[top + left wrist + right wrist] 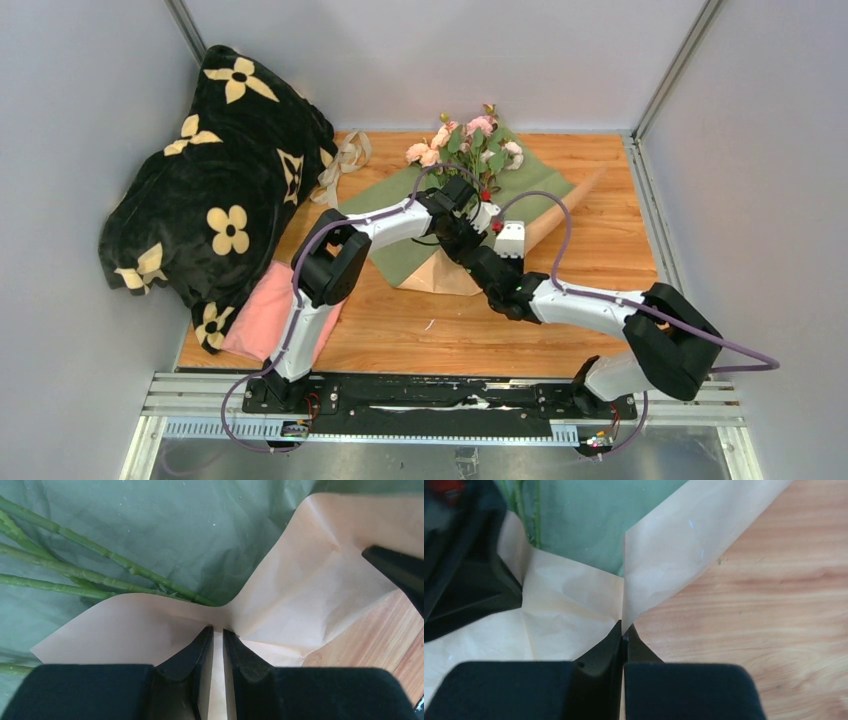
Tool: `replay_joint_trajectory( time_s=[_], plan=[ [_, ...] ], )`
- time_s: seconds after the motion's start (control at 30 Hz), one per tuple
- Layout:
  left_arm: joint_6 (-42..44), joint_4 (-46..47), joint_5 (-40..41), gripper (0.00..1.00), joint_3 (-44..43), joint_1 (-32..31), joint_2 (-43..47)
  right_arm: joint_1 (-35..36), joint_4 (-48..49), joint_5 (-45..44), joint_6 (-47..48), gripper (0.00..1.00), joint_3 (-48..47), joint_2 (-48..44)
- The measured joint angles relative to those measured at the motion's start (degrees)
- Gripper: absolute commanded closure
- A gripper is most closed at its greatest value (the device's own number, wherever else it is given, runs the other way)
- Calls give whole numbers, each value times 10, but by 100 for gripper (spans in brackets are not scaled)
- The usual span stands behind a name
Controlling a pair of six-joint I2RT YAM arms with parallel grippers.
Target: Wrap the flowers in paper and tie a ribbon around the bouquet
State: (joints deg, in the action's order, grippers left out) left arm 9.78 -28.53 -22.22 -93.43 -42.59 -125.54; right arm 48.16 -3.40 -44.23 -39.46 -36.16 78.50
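The paper (395, 225) lies olive green side up on the wooden table, and its near corner (440, 275) is turned up to show the peach side. The flowers (470, 140) rest on its far end, their green stems (100, 575) running down the green side. My left gripper (450, 238) (218, 630) is slightly open and presses down on the folded peach paper (310, 580). Just beside it, my right gripper (472, 262) (624, 630) is shut on the edge of another peach flap (674, 545). The cream ribbon (343, 160) lies loose at the paper's far left.
A black blanket with cream flower prints (215, 200) is heaped at the left. A pink cloth (265, 310) lies in front of it. Grey walls close in the table on three sides. Bare wood (600, 220) shows right of the paper.
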Motion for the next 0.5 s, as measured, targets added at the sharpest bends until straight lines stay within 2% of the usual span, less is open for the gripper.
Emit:
replay_joint_trajectory(
  time_s=[0.17,0.37,0.5],
  plan=[
    [-2,-4,-14,73,-11,6,-8,43,4,-47,143,100,-33,31],
    [-11,-10,-38,53,-19,21,-11,80,51,-68,304,100,-45,63],
    [-19,-18,-56,47,-23,47,-11,103,100,-54,396,100,-45,80]
  ],
)
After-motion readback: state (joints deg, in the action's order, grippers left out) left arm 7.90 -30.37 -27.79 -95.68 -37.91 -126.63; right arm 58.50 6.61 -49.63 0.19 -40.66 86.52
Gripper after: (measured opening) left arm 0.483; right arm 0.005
